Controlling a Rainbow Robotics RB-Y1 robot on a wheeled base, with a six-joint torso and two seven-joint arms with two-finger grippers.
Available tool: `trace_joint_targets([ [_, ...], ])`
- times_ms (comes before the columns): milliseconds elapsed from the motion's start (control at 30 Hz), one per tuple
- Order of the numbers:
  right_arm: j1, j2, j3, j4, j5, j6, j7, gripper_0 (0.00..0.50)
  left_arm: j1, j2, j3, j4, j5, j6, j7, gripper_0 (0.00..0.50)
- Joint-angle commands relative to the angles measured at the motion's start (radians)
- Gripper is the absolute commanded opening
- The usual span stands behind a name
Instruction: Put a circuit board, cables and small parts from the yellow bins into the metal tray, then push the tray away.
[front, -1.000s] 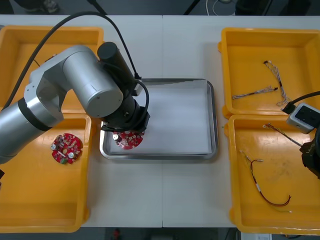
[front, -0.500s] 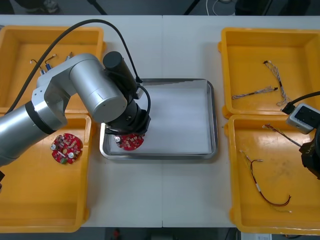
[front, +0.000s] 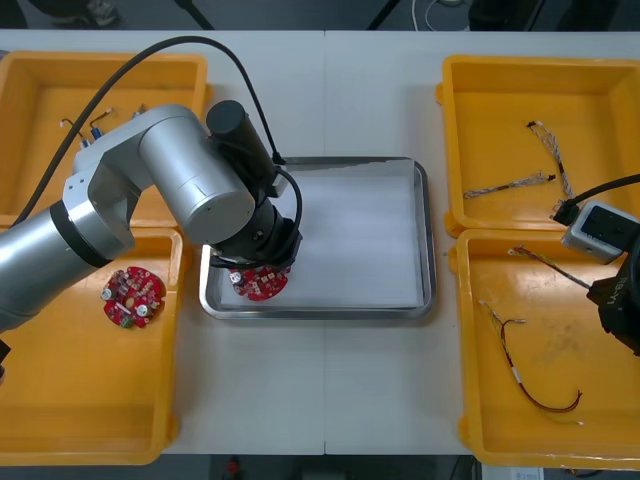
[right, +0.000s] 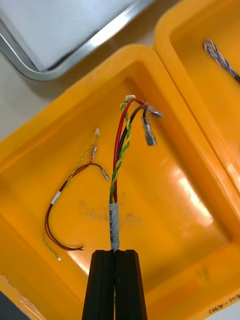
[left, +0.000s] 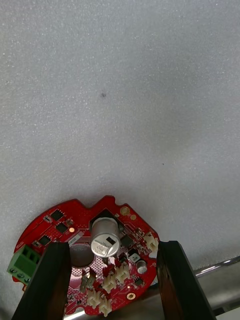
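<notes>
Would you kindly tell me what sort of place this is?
Probably an electronics kitting bench: yellow bins of sorted cables, a metal tray with the left pincer over a circuit board, and the right pincer holding a red and yellow cable.

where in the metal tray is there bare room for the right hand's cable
The metal tray's white floor is bare from the circuit board to the right and far rims. The near-left corner is crowded: the left hand sits over the board. The right hand holds the red and yellow cable over a yellow bin.
</notes>
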Motion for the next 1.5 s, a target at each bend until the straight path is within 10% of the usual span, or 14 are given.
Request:
trace_joint_targets([
  [33, -0.113, -0.081, 0.087, -0.014, -0.037, 0.003, -0.025, 0.0, -0.043, -0.02, 0.102, -0.095, 0.038, 0.091, 0.029, 0.5],
  [533, -0.553, -0.011, 0.521, 0.117, -0.011, 0.003, -0.027, 0.0, -0.103, 0.09, 0.396, -0.189, 0.096, 0.446, 0.037, 0.5],
  [1067, -0.748, 0.255, 0.765, 0.368, 0.19, 0.003, 0.013, 0.0, -0.103, 0.274, 0.573, 0.17, 0.093, 0.309, -0.086, 0.5],
  [1500, -0.756, 0.333, 0.937, 0.525, 0.34, -0.183, 0.078, 0.0, -0.124, 0.282, 0.645, 0.497, 0.045, 0.116, -0.21, 0.5],
])
